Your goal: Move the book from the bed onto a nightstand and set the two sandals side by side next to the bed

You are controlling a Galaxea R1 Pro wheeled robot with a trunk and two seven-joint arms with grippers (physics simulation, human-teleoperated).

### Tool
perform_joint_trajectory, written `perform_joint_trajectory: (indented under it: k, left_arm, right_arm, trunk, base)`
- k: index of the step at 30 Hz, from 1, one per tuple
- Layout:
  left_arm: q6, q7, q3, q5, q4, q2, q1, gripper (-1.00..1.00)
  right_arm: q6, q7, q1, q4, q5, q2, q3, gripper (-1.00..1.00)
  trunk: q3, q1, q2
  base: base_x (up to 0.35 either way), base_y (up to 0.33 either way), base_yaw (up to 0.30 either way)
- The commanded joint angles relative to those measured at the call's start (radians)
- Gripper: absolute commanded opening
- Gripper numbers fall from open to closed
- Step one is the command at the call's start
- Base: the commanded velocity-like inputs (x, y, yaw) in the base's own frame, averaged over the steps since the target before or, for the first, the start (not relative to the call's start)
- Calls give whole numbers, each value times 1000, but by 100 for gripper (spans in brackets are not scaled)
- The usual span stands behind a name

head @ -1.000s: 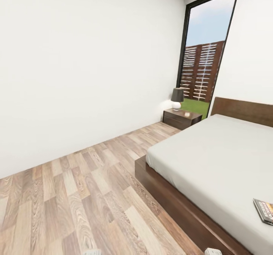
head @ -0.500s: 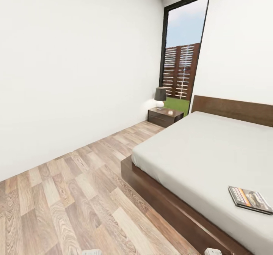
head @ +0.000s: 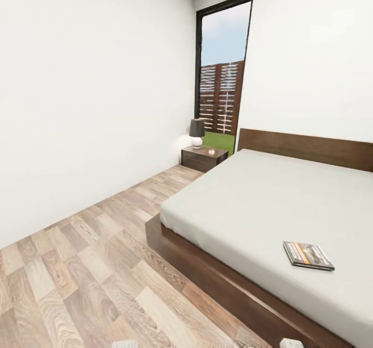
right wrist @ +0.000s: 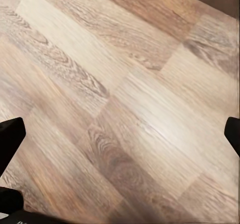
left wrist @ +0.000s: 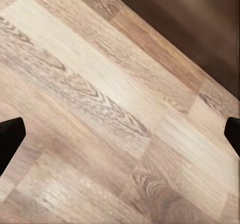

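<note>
Book [head: 307, 255] flat on bed [head: 248, 203], cover up, long axis across mattress

Bare floor [head: 93, 265] lies open beside bed [head: 207, 270].

You're in a home bedroom: low dark-wood platform bed [head: 217, 265], matching two-drawer nightstand [head: 203, 158], wood-plank floor [head: 77, 265].

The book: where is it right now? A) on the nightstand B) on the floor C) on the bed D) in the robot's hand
C: the book lies flat on the bed, on its pale mattress near the front edge, far from the nightstand by the window.
</note>
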Motion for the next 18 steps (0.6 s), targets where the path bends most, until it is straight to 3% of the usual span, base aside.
perform_joint_trajectory:
  k: [1,18]
  left_arm:
    - [-3,-2,9,-10,0,0,0,100]
    - [-3,-2,9,-10,0,0,0,100]
  right_arm:
    - [-6,5,-2,4,-7,1,8,100]
    - [-6,5,-2,4,-7,1,8,100]
  trunk:
    - [-1,0,-1]
    - [-1,0,-1]
  base:
    - [0,0,-283]
    - [0,0,-283]
